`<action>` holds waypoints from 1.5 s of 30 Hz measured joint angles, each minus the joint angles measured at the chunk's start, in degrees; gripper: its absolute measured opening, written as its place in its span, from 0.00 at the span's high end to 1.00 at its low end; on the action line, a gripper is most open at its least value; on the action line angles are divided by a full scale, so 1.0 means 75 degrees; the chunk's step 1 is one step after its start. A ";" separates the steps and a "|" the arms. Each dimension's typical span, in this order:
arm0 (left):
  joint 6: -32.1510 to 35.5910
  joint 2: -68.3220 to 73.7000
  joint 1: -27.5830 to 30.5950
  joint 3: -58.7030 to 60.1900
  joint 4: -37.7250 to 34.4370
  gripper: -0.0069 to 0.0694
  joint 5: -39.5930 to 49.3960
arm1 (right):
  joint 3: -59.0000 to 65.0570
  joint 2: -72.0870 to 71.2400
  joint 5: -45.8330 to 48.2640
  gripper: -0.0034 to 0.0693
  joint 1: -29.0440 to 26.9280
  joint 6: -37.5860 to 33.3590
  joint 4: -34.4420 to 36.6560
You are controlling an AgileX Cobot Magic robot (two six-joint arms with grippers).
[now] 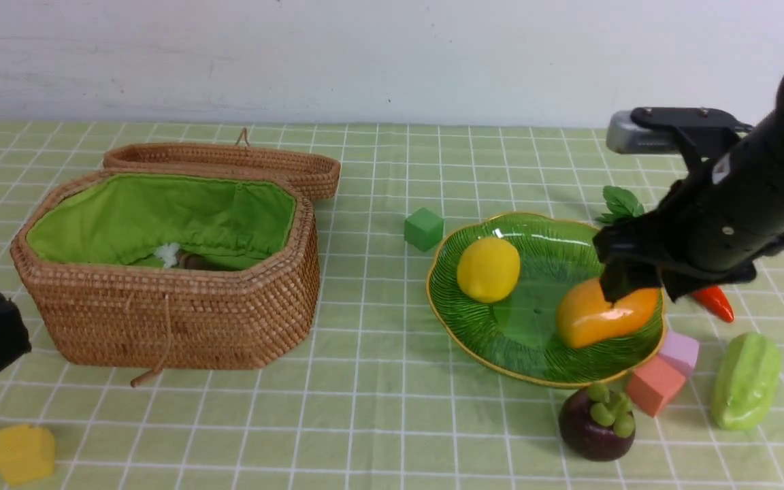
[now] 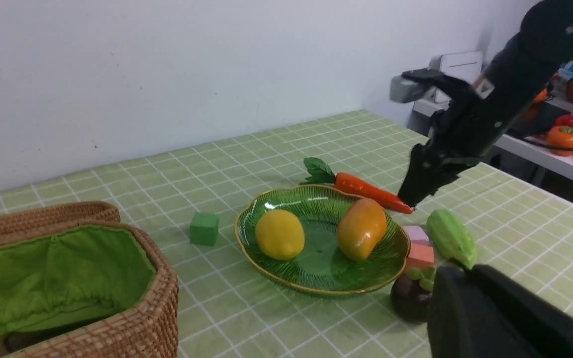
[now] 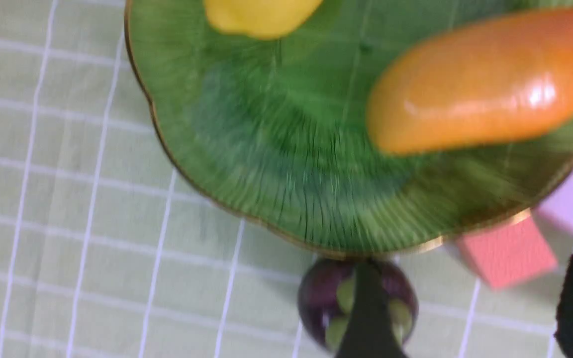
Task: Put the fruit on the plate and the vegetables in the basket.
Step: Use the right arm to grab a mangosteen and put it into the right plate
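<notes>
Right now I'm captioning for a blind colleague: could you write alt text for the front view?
The open right gripper hangs over a mango lying beside a lemon on the green plate. A mangosteen, a carrot and a pale green vegetable lie outside it; the open basket stands at left.

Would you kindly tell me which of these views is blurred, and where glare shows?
Right wrist view: motion-blurred, the ribs of the plate smeared, a white glare spot on the mango. Front view: sharp, evenly lit, soft shadows. Left wrist view: mostly sharp, pale glare streaks on the plate.
</notes>
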 joint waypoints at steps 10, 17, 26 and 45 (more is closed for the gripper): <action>0.0000 0.0000 0.0000 0.0000 -0.0054 0.93 0.0857 | 0.2659 -0.1290 -0.0700 0.41 0.1021 0.1318 0.0255; 0.0008 0.0000 0.0000 0.0000 -0.0079 0.93 0.0894 | 0.2764 -0.0731 -0.1799 0.05 0.1181 0.1611 0.0092; 0.0026 0.0000 0.0000 0.0000 -0.0304 0.93 0.1011 | 0.2770 0.0403 -0.2808 0.05 0.1181 0.2170 -0.0889; 0.0033 0.0000 0.0000 0.0000 -0.0637 0.92 0.1331 | 0.2770 0.0952 -0.3215 0.15 0.1181 0.2176 -0.0897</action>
